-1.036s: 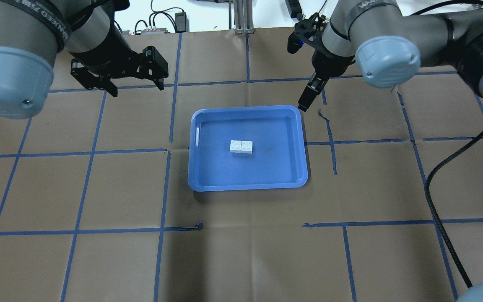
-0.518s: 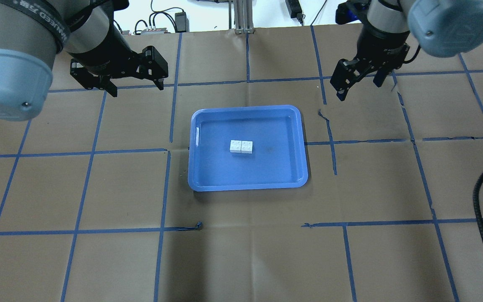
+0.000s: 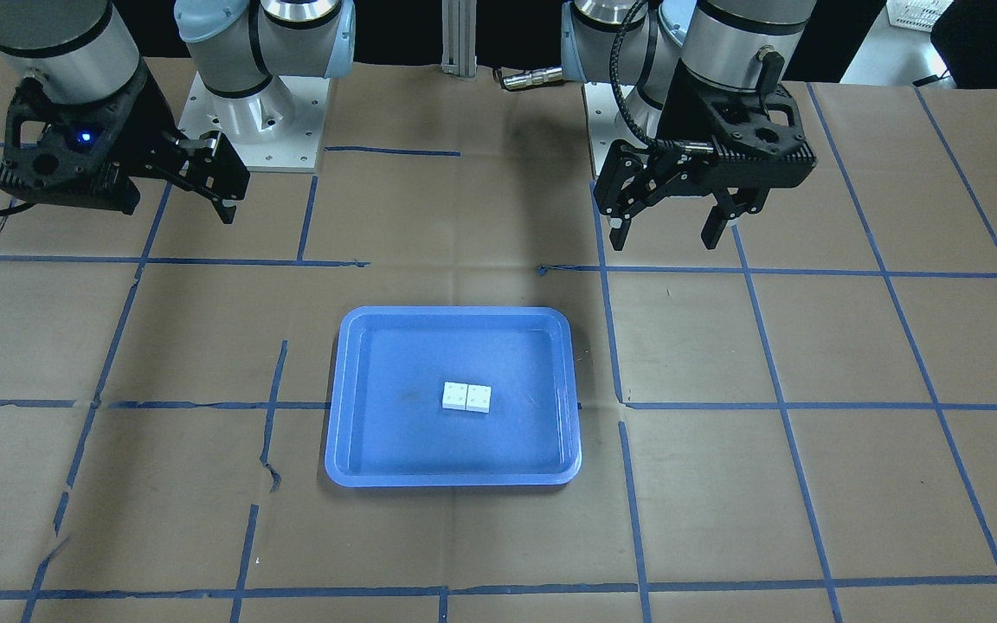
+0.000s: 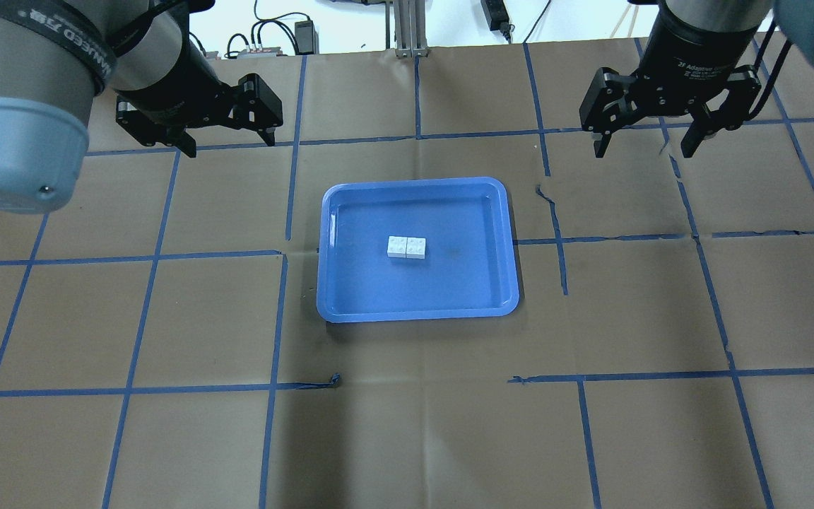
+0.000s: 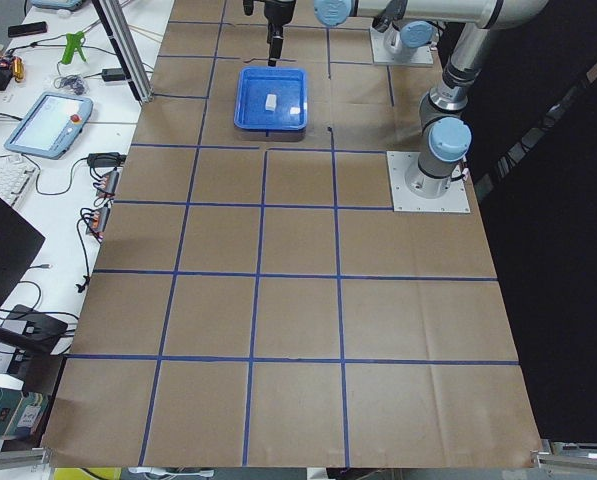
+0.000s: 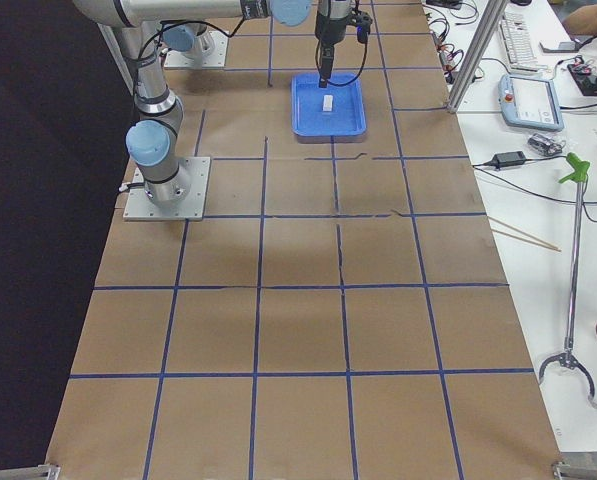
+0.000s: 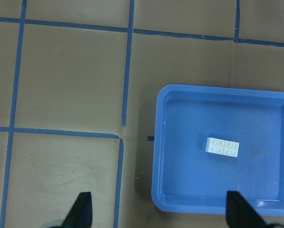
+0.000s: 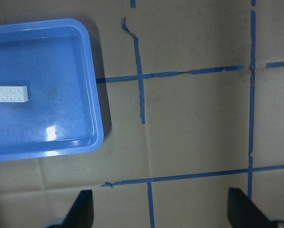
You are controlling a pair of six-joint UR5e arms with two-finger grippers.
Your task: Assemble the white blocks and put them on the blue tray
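The two white blocks [image 4: 407, 247] sit joined side by side in the middle of the blue tray [image 4: 417, 307]. They also show in the front view [image 3: 466, 397], the left wrist view [image 7: 222, 147] and the right wrist view [image 8: 8, 93]. My left gripper [image 4: 227, 141] hangs open and empty above the table, behind and left of the tray. My right gripper [image 4: 644, 145] hangs open and empty behind and right of the tray. In the front view the left gripper [image 3: 667, 232] is on the right side, and the right gripper [image 3: 221, 203] on the left.
The table is covered in brown paper with a grid of blue tape [image 4: 276, 254]. The tape is torn near the tray's right side [image 4: 552, 205]. The arm bases [image 3: 256, 121] stand at the robot's edge of the table.
My right arm has swung right and back, away from the tray's far right corner, and its gripper now faces straight down. The left arm and the blocks have barely moved.
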